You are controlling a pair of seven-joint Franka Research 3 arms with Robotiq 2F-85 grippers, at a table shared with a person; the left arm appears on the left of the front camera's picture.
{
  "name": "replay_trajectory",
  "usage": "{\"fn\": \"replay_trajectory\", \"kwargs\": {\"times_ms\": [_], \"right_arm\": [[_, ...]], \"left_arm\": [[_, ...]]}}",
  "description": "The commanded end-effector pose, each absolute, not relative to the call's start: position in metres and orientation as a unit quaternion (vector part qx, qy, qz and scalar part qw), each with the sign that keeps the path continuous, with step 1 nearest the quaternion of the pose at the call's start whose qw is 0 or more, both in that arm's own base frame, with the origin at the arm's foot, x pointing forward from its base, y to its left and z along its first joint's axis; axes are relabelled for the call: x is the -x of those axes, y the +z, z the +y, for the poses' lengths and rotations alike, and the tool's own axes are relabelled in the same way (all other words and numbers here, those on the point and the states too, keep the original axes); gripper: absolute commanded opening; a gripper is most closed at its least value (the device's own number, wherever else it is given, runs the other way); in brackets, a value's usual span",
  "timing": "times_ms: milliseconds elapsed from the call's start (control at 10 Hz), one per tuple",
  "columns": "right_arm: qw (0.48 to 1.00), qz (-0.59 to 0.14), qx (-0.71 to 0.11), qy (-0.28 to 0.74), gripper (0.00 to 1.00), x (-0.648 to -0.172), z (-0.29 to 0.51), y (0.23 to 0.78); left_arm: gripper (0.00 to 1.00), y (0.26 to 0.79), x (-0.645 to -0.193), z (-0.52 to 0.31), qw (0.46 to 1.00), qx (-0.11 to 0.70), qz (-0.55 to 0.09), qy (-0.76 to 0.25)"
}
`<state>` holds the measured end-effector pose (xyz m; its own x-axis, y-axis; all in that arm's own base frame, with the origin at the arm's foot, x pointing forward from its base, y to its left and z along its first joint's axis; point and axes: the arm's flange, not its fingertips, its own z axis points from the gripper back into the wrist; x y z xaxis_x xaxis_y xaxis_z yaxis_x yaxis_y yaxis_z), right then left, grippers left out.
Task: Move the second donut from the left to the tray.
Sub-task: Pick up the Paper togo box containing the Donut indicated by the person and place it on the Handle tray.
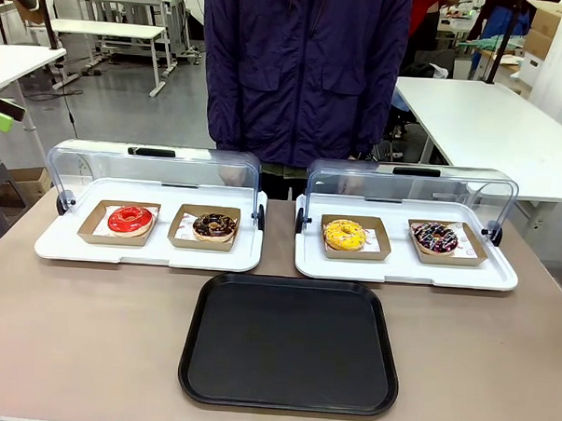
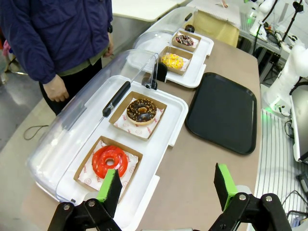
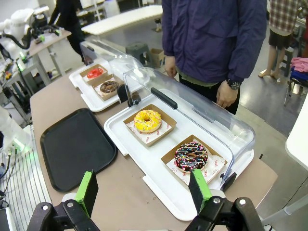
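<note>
Left gripper [image 2: 168, 188]: jaws spread wide, green pads [image 2: 111, 185] bare. Right gripper [image 3: 144, 191]: likewise spread, nothing between.

Large flat black plastic tray [image 1: 289, 346] lies bare. Dark chocolate-glazed ring donut with pale crumbs [image 1: 214, 226], in its small brown cardboard holder [image 1: 203, 245], sits just beyond the tray's far-left corner in a white display case [image 1: 55, 247] with its clear lid raised.

Left wrist view adds the person's hand [image 2: 57, 89], beyond that case from the tray. In right wrist view the donut's topping is too small to tell.

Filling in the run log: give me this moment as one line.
stage: not started | second donut from the left: in holder, left display tray | tray: no donut on it | left gripper: open | right gripper: open
</note>
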<state>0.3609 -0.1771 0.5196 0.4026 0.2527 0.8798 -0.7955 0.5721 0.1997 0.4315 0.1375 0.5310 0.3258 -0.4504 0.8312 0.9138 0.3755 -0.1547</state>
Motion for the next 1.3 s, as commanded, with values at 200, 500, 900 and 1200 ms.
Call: {"fn": "replay_trajectory", "kwargs": {"times_ms": [200,500,900,1200], "right_arm": [[0.765,-0.445,-0.316,0.343,1.00,-0.3651,-0.1773,0.5205],[0.765,-0.445,-0.316,0.343,1.00,-0.3651,-0.1773,0.5205],[0.765,-0.445,-0.316,0.343,1.00,-0.3651,-0.1773,0.5205],[0.765,-0.445,-0.316,0.343,1.00,-0.3651,-0.1773,0.5205]], "left_arm": [[1.00,0.5325,-0.4310,0.1372,0.741,0.327,-0.365,-0.458],[1.00,0.5325,-0.4310,0.1372,0.741,0.327,-0.365,-0.458],[1.00,0.5325,-0.4310,0.1372,0.741,0.327,-0.365,-0.458],[1.00,0.5325,-0.4310,0.1372,0.741,0.327,-0.365,-0.458]]}}
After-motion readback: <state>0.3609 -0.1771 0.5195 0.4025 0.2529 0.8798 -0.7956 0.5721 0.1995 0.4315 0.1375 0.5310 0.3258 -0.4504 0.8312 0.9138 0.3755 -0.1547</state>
